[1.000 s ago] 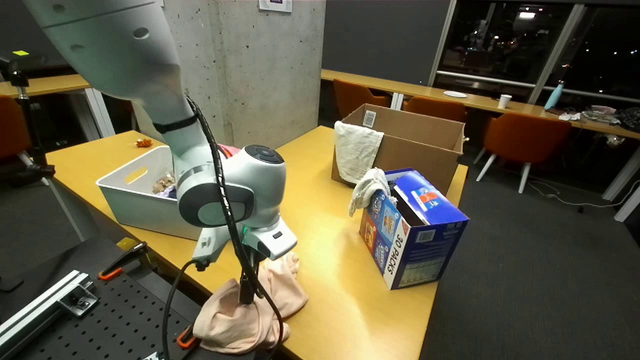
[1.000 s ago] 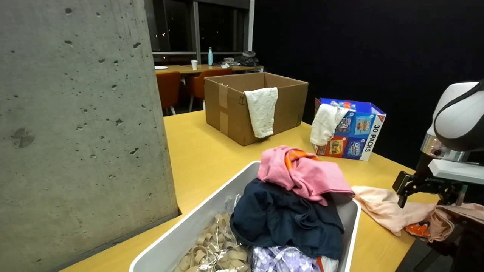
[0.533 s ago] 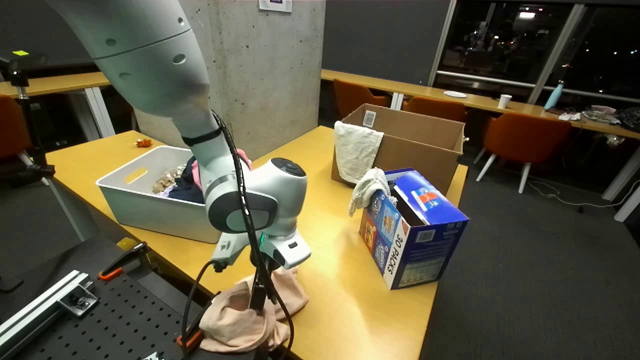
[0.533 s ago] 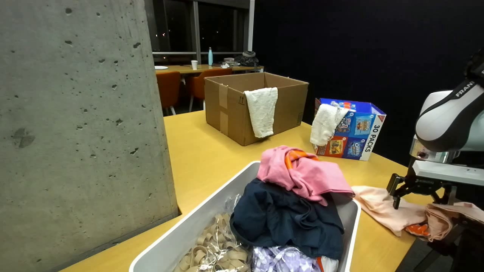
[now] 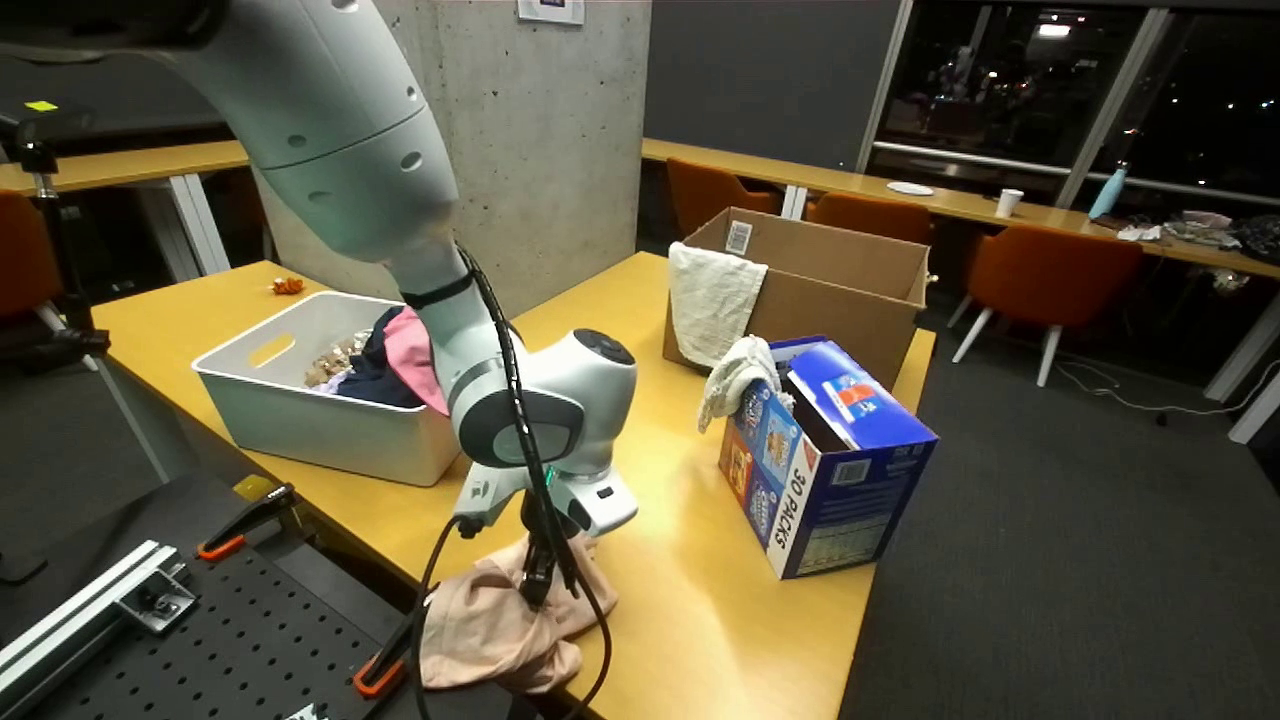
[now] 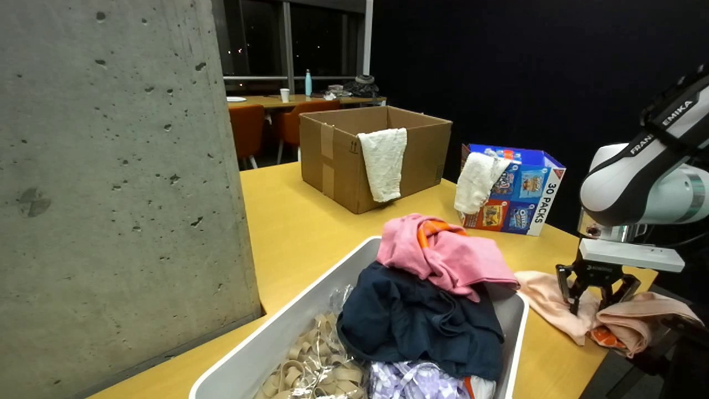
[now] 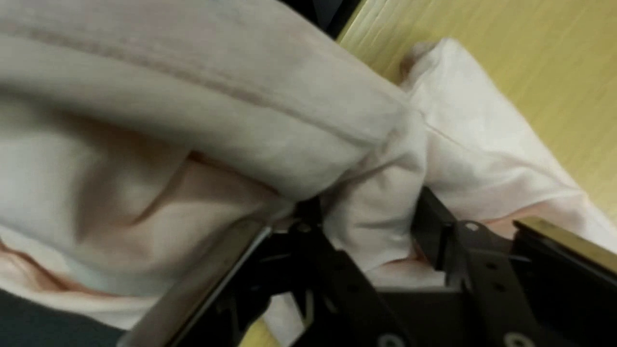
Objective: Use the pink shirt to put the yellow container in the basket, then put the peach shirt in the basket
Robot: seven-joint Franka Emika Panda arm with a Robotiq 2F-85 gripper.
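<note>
The peach shirt [image 5: 470,640] lies crumpled over the table's edge. My gripper [image 6: 589,307] points down into it, and its fingers [image 7: 436,226] stand on either side of a bunched fold in the wrist view. That fold fills the part-closed gap; whether the fingers press on it cannot be told. The pink shirt [image 6: 443,255] rests at one end of the basket [image 5: 330,435], partly over the rim. The yellow container is hidden or out of view.
Inside the basket are dark blue cloth [image 6: 415,321] and bagged things. A cardboard box [image 6: 343,172] and a blue snack box [image 5: 840,500], both with white cloths, stand farther along the table. An orange-tipped clamp [image 5: 375,675] sits beside the peach shirt.
The gripper has shifted along the peach shirt, rightward in an exterior view, and its fingers have come nearer each other. Part of the shirt has been dragged slightly with it.
</note>
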